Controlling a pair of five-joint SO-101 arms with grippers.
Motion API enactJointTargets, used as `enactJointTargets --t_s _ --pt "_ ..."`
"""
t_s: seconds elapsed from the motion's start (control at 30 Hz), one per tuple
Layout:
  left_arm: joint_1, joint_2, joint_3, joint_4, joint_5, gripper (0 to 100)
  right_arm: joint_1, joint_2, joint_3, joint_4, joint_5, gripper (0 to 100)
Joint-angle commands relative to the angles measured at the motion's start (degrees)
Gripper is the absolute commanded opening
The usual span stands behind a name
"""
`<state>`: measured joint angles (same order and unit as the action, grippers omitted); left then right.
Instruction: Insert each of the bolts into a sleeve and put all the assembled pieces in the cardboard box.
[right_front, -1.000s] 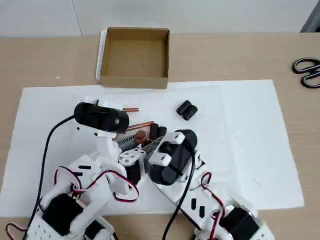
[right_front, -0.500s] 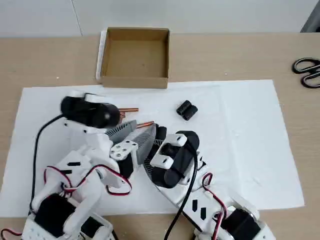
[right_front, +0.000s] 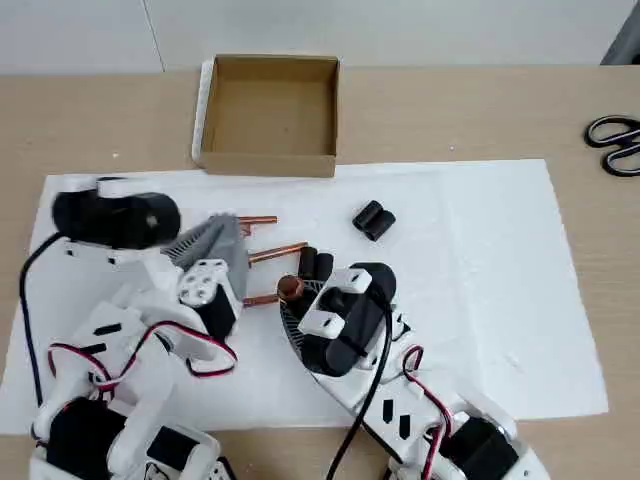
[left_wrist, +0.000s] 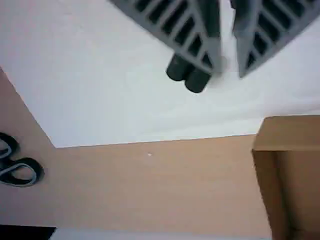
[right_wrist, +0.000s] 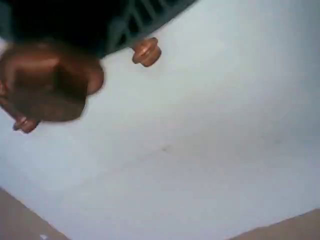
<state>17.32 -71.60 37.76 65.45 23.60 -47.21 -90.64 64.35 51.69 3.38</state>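
I'm holding a round-headed copper bolt (right_front: 290, 288) clamped in the right gripper (right_front: 286, 303) for sleeving, over the white sheet, with the left gripper (left_wrist: 227, 62) parted and empty.

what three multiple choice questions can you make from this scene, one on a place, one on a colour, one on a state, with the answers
1. Where do the scissors lie?
A on a chair
B on the bare table, off the white sheet
C in a person's hand

2. What colour are the bolts?
A blue
B green
C copper

3. What state is the cardboard box in?
A open and empty
B full of parts
C shut with a lid

Answers:
1 B, they rest on the wood at the right edge of the high view.
2 C, their shafts look coppery against the sheet.
3 A, its bare floor shows from above.
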Motion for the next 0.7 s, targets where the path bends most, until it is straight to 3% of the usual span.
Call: enactJointTargets --t_s 0.0,0.17,0.33,0.67 --pt "-5.10 0.53 -0.75 -1.23 -0.35 1 2.95 -0.13 -0.44 -1.63 -1.14 0.4" --pt "-12.75 4.40 -0.57 -1.14 -0.26 1 11.91 1.80 0.35 -1.54 -4.84 0.4" --pt "-15.47 7.91 -0.13 -1.14 -0.18 1 18.59 10.77 0.00 -4.88 -5.45 0.4" --pt "-18.37 22.59 -5.93 -0.79 -0.09 1 22.73 38.73 -14.15 -8.04 -16.53 0.4"
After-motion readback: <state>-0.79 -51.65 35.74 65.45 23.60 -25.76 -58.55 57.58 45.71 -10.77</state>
